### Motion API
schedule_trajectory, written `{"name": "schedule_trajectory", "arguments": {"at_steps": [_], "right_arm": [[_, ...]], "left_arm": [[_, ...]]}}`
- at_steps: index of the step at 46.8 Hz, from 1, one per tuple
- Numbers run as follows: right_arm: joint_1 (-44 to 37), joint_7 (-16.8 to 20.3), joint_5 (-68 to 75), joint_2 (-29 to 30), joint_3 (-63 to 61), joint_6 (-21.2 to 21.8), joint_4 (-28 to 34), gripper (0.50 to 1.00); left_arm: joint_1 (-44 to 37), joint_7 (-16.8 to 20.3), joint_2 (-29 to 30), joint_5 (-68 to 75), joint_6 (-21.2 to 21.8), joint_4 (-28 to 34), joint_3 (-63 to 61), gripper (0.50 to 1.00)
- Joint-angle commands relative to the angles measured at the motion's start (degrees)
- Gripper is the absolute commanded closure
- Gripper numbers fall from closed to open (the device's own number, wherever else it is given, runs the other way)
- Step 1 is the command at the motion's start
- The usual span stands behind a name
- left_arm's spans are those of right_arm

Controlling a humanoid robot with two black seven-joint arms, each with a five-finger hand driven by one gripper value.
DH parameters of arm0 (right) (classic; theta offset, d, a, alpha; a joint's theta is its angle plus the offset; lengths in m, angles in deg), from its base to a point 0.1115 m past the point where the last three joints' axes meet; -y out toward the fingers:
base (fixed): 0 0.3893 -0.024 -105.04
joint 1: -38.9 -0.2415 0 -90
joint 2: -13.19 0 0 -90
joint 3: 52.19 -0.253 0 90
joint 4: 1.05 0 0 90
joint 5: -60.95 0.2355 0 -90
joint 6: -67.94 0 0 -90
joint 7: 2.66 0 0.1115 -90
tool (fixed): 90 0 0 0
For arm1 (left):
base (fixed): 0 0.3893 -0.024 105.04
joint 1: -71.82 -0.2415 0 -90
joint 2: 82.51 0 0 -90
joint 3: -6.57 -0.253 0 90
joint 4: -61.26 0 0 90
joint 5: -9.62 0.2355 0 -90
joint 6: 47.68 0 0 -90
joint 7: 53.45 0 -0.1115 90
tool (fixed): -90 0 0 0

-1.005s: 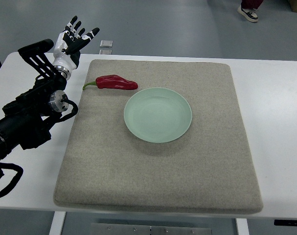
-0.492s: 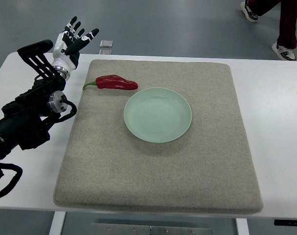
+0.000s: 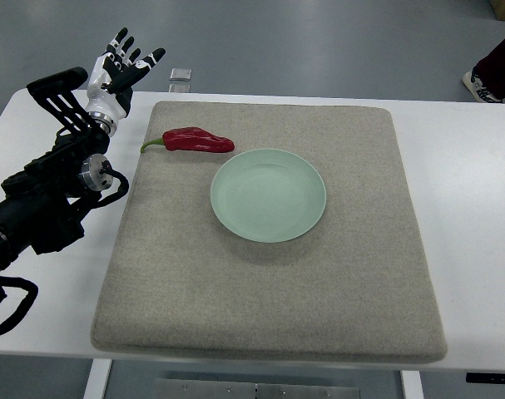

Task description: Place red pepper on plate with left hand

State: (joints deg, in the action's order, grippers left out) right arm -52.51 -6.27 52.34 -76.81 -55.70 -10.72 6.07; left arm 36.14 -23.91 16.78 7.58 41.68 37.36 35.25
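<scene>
A red pepper [image 3: 199,140] with a green stem lies on the grey mat [image 3: 269,291], just up and left of the pale green plate [image 3: 268,194], which holds nothing. My left hand [image 3: 123,62] is raised over the table's far left corner, up and left of the pepper and apart from it. Its fingers are spread and hold nothing. The black left arm [image 3: 48,195] runs in from the left edge. My right hand is not visible.
The mat covers most of the white table [image 3: 468,208]. A small clear object [image 3: 180,76] sits at the table's far edge. A person's leg and shoe [image 3: 493,75] show at the top right, on the floor beyond the table.
My left hand has drifted slightly left. The person at the top right has walked further to the right. The pepper and the plate have not moved.
</scene>
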Motion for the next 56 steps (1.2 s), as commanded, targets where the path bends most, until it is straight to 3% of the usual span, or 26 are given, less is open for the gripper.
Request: {"name": "schedule_trajectory", "arguments": {"at_steps": [1, 11, 42, 56], "right_arm": [[0.00, 0.00, 0.00, 0.00, 0.00, 0.00, 0.00, 0.568], [0.00, 0.00, 0.00, 0.00, 0.00, 0.00, 0.00, 0.568], [0.00, 0.00, 0.00, 0.00, 0.00, 0.00, 0.00, 0.568], [0.00, 0.00, 0.00, 0.00, 0.00, 0.00, 0.00, 0.568]], "left_arm": [[-0.01, 0.08, 0.03, 0.02, -0.50, 0.00, -0.03, 0.504], [-0.01, 0.52, 0.03, -0.24, -2.35, 0.00, 0.06, 0.504], [0.61, 0.08, 0.03, 0.90, -0.16, 2.63, -1.08, 0.508], [2.10, 0.17, 1.26, 18.20, 2.39, 2.81, -1.08, 0.529]]}}
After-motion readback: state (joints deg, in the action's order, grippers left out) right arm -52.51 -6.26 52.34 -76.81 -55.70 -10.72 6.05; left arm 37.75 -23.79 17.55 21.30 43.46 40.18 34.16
